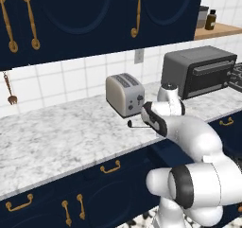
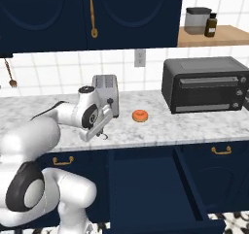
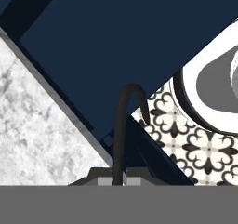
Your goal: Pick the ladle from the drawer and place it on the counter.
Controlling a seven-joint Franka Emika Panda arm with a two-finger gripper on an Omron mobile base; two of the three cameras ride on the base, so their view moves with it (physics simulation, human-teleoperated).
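The gripper (image 3: pixel 118 179) is closed on the ladle (image 3: pixel 122 125), held above the open drawer (image 2: pixel 146 189) near the counter (image 1: pixel 56 137) edge; the ladle appears light, stiff and thin, so a handle pinch may pivot.

Base views flank arm, share counter (image 1: pixel 61 137); hand view looks down, close.

Even, flat brightness with no clear source washes the long white-and-grey speckled marble counter (image 1: pixel 61 137), leaving faint soft shadows and no glare, while edges look slightly jagged and the navy lower cabinets sit dim.
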